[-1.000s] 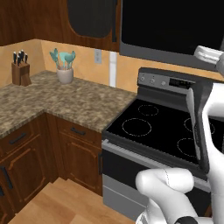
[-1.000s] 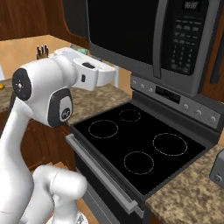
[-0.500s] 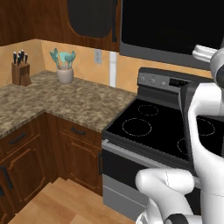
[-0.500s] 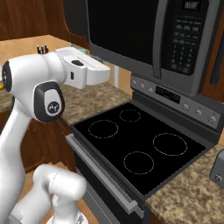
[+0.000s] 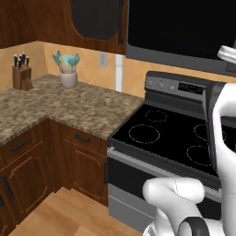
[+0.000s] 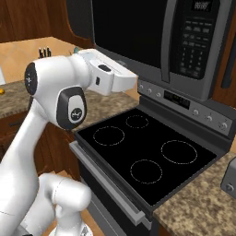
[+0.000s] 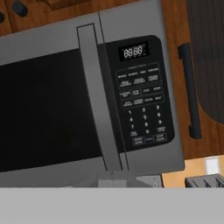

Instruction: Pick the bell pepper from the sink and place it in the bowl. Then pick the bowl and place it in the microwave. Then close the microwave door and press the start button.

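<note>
The grey microwave (image 6: 184, 41) hangs over the stove with its dark-windowed microwave door (image 7: 43, 109) closed. The hand view looks straight at the door's grey vertical handle (image 7: 98, 96) and at the keypad panel (image 7: 142, 92) with its lit display. My gripper (image 6: 133, 82) is held in the air left of the keypad, pointing at the microwave front a short way off. Its fingers are hidden behind the white hand and nothing shows in them. The bell pepper, the sink and the bowl are out of view.
Below lies the black glass cooktop (image 6: 143, 152) with the stove's control strip (image 6: 184, 99) behind it. A granite counter (image 5: 60, 110) on the left carries a knife block (image 5: 20, 73) and a utensil jar (image 5: 68, 76). Brown cabinets flank the microwave.
My arm has swung its elbow and the hand has ended a little further right, nearer the keypad. The microwave door stays closed.
</note>
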Robot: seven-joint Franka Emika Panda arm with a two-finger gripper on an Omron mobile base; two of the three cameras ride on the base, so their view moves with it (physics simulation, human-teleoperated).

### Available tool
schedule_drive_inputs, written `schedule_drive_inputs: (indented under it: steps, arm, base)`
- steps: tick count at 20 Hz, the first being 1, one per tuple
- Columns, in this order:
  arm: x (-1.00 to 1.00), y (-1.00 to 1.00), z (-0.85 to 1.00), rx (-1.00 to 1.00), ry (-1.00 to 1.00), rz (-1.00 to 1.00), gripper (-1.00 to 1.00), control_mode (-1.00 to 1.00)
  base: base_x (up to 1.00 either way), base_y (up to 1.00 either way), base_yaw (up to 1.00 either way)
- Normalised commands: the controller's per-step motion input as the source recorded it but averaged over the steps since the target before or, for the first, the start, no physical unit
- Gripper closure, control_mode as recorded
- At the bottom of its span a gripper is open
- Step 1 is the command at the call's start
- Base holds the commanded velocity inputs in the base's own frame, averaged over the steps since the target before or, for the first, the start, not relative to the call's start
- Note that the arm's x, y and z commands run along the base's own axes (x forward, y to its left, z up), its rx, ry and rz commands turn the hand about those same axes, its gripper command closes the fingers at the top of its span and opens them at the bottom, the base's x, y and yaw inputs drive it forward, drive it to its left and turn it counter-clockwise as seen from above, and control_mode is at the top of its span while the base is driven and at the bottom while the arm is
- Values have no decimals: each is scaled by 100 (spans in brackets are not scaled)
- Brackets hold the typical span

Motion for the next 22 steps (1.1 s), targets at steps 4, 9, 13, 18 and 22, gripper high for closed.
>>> schedule_drive_inputs:
  steps: [4, 9, 13, 18, 22]
  arm:
    - [0, -21, 0, 0, 0, 0, 100, -100]
    - [5, -34, 0, 1, 0, 0, 100, -100]
    - [13, -14, -3, 0, 0, 0, 100, -100]
    - [24, -20, -7, 0, 1, 0, 100, -100]
    - [11, -48, 0, 4, 0, 0, 100, -100]
  base:
    - [0, 0, 0]
    - [0, 0, 0]
    - [0, 0, 0]
    - [0, 0, 0]
    - [0, 0, 0]
